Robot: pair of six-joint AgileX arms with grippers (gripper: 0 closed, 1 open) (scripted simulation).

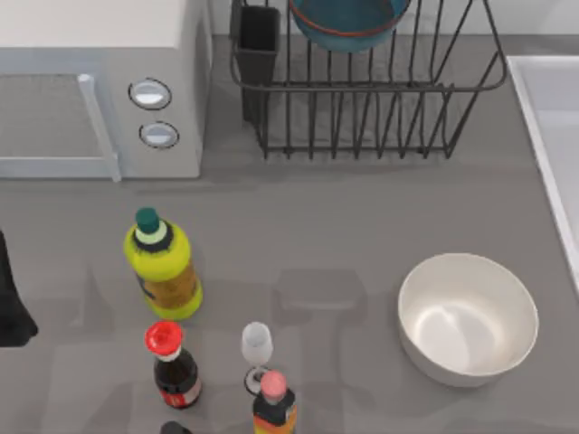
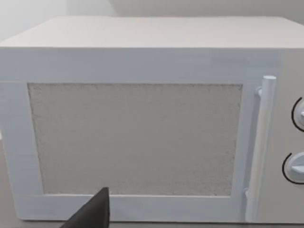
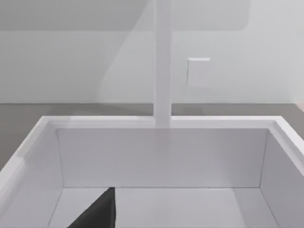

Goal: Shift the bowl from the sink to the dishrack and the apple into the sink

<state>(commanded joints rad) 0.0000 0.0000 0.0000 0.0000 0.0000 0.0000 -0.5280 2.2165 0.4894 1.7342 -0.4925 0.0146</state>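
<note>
One task thing is placed: the bowl [image 1: 348, 23] sits in the dishrack [image 1: 362, 108]. I see no apple near that rack. My right gripper hangs over the sink [image 3: 156, 156], jaw state unclear; releasing blindly risks missing the basin.

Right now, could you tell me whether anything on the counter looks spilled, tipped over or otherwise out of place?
Nothing stands out. The bowl sits in the dishrack. The white bowl, the yellow bottle, the two smaller bottles and the glass all stand upright on the counter, with no spill around them.
</note>
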